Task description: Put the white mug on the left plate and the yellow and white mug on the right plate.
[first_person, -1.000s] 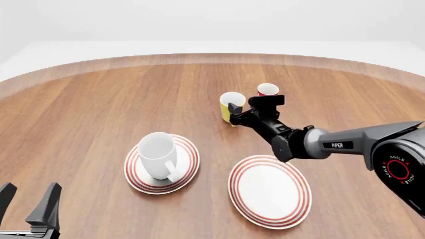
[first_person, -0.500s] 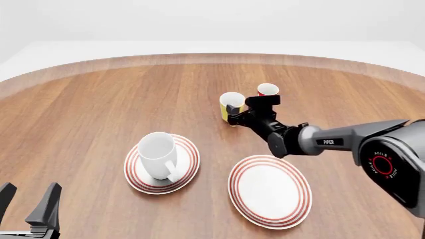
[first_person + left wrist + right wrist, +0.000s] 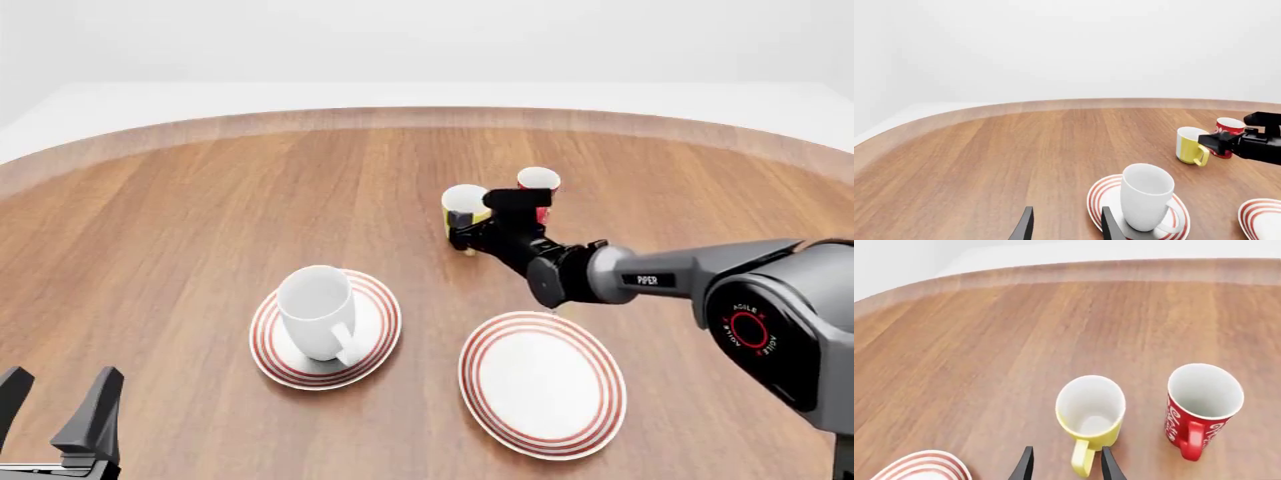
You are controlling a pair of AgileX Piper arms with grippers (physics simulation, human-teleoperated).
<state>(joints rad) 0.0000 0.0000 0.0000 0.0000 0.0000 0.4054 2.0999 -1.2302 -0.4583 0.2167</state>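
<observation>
Right gripper (image 3: 1062, 466) fingers spread either side of the yellow and white mug (image 3: 1090, 412) handle, red mug (image 3: 1202, 404) just beside, plate (image 3: 924, 466) edge near.

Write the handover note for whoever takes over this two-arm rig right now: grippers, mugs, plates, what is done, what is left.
Left gripper: open, holding nothing, parked at the near edge.
Right gripper: open, its fingers either side of the yellow and white mug's handle, not closed on it.
Done: the white mug stands upright on the left plate.
Left: close on the handle, carry the mug to the right plate. Mind the red mug next to it.
</observation>
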